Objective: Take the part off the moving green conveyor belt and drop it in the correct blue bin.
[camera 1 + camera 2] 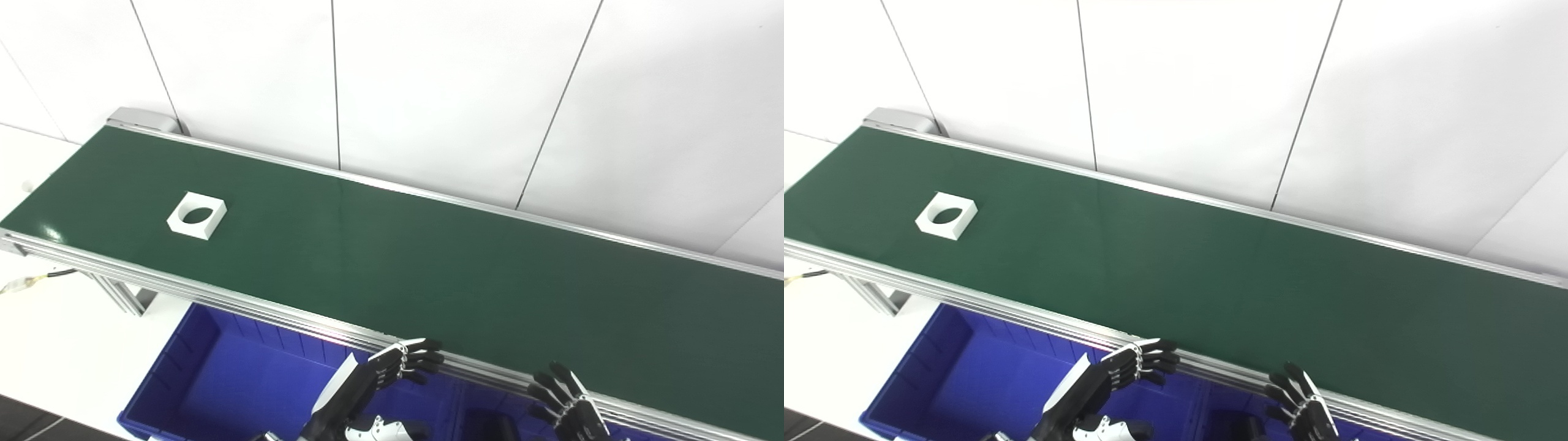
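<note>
The white square part (pixel 196 215) (round hole through it) is lying far left on the green conveyor belt (pixel 429 263). Left hand (pixel 401 361) and right hand (pixel 563 398) are waiting near the belt's front rail, fingers spread, empty. Judged step: awaiting approach; the next move calls for a timed reach, then the blue bin (pixel 202 373).

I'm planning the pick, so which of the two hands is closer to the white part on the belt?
The left hand: it sits at the belt's near rail, on the side toward the white part; the right hand is farther along.

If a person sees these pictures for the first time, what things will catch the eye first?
First, the white square part with a round hole, lying alone far left on the long green conveyor belt. Next, the left hand and right hand, both empty, at the belt's near rail above the blue bin.
</note>
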